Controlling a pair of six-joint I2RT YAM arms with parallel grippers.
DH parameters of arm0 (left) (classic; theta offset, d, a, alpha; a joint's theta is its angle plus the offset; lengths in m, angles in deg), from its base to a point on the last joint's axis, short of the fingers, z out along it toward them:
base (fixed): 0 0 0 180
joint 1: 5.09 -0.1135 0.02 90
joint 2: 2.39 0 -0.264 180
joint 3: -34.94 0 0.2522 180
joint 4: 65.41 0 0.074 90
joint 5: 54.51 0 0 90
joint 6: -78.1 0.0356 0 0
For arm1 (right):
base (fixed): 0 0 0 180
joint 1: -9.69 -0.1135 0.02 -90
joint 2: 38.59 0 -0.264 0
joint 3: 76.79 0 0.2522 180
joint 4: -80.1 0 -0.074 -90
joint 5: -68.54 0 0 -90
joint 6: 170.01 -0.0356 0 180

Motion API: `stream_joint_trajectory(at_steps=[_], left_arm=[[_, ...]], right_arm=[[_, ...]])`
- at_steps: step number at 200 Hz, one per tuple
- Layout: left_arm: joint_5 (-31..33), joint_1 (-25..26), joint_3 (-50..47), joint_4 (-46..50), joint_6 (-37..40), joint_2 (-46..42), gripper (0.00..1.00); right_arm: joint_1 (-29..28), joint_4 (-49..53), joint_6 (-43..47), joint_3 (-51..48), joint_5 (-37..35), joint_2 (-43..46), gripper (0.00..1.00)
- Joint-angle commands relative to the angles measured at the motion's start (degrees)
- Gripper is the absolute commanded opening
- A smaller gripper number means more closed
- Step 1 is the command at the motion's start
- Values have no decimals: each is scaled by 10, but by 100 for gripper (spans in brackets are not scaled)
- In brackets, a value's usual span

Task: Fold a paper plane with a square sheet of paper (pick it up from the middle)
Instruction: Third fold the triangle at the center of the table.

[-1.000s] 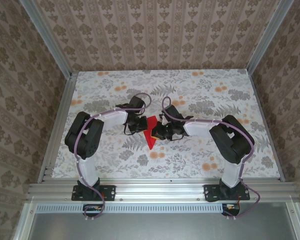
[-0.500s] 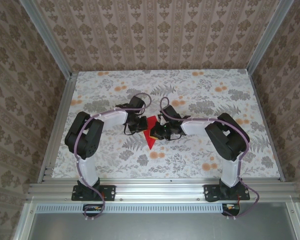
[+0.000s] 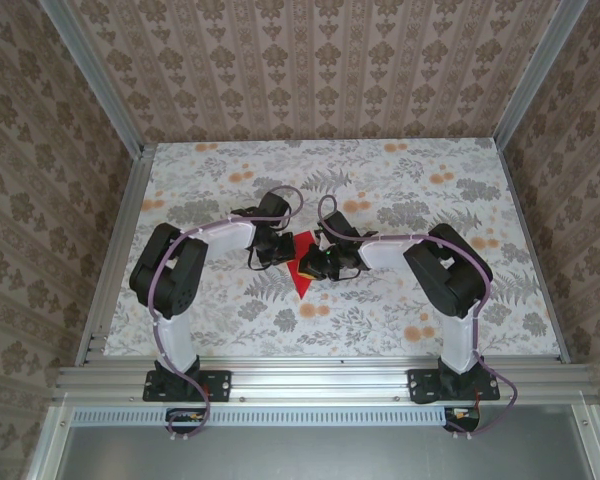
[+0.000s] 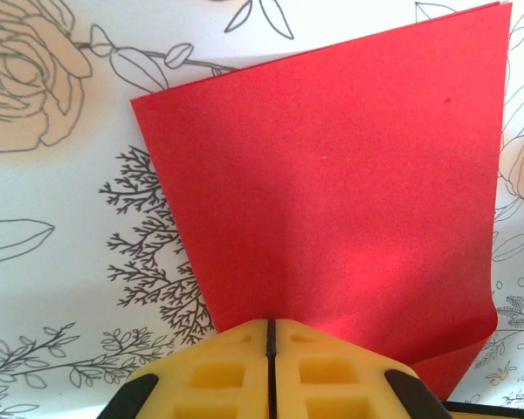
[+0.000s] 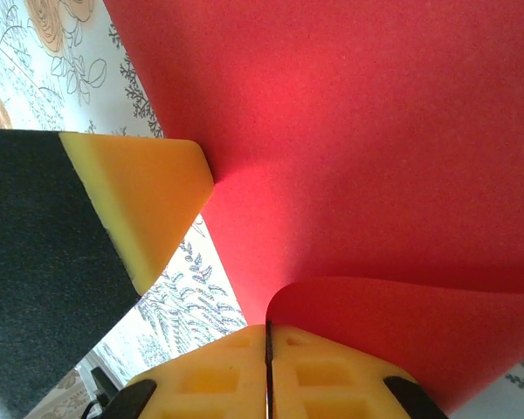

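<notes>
Though pinched by left claw (image 4: 269,325) and right claw (image 5: 267,330), paper (image 4: 332,175) curls.

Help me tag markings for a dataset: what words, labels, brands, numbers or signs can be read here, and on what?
None can be read. The square sheet of paper is plain red, the table bears only flower drawings, and the left gripper and right gripper show no lettering.

1. A worktop (image 3: 400,190) under a pale covering printed with grey leaves and orange flowers.
2. Walls (image 3: 310,70) in brown patterned wallpaper on three sides.
3. Aluminium rails (image 3: 320,378) along the worktop's edges.
4. A grey panel (image 3: 310,450) at the near side.
</notes>
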Motion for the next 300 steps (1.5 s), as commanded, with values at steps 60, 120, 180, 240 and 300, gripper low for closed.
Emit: stream_joint_trajectory(at_steps=[60,120,180,240,300], left_arm=[[6,10,-5,20,15,24,9],[6,11,-5,21,16,24,9],[8,11,-7,21,16,24,9],[7,11,-4,22,17,24,9],[7,12,-4,22,17,24,9]], right_arm=[[-4,-5,1,23,-5,-21,10],[-4,8,15,29,-1,-29,10],[-4,29,34,29,-8,-27,11],[-4,21,26,32,-24,-35,12],[-2,14,19,29,-35,-35,12]])
